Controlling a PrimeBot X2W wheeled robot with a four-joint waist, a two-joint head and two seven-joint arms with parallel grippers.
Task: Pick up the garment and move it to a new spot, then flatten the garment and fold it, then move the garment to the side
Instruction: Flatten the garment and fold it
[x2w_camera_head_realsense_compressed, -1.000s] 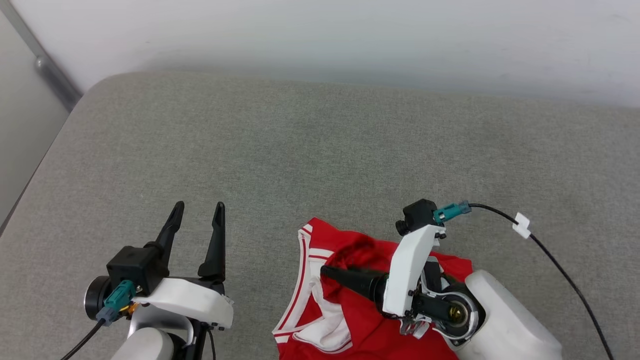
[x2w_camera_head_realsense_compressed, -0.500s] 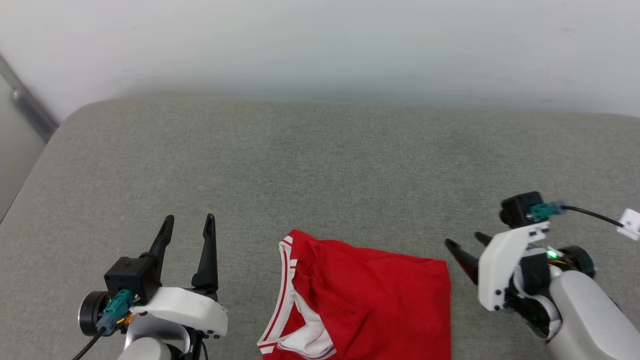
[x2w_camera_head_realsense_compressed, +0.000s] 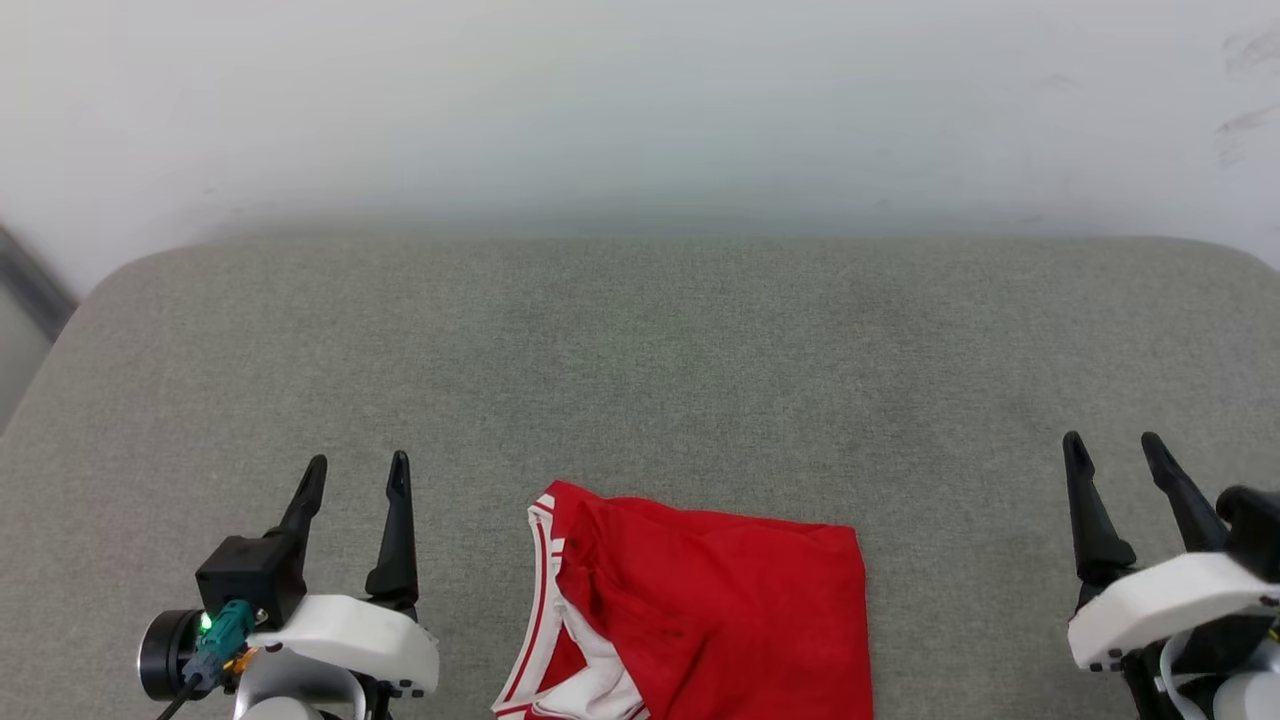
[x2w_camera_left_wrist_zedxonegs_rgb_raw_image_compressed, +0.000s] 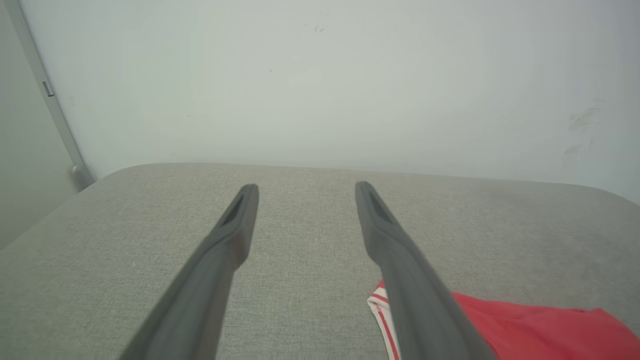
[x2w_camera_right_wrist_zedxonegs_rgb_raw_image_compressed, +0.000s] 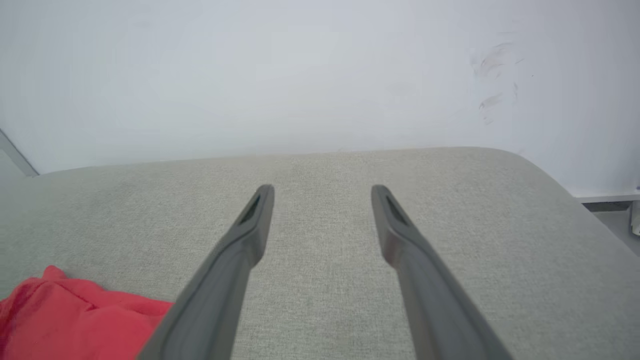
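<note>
The shirt (x2w_camera_head_realsense_compressed: 720, 610) is lying folded on the grey cushion (x2w_camera_head_realsense_compressed: 640, 380), at its near edge and about midway along it. It is showing a mostly plain red face. A red-and-white striped trim is running down its left side, and a patch of white cloth is peeking out at its near left corner. Its far edge is lying fairly straight, and its near part is running out of the bottom of the head view. Nothing is touching it.

The left gripper (x2w_camera_head_realsense_compressed: 358, 462) is hovering near the shirt's left side, clear of the cloth. Its two dark fingers are standing wide apart, holding nothing and pointing toward the far edge of the cushion. In the left wrist view the striped corner of the shirt is showing just behind the right-hand finger.

The right gripper (x2w_camera_head_realsense_compressed: 1112, 440) is hanging well apart from the shirt, toward the cushion's right edge. Its fingers are likewise spread wide and holding nothing. In the right wrist view a red fold is sitting at the lower left.

A pale wall (x2w_camera_head_realsense_compressed: 640, 100) is rising behind the cushion's far edge.
</note>
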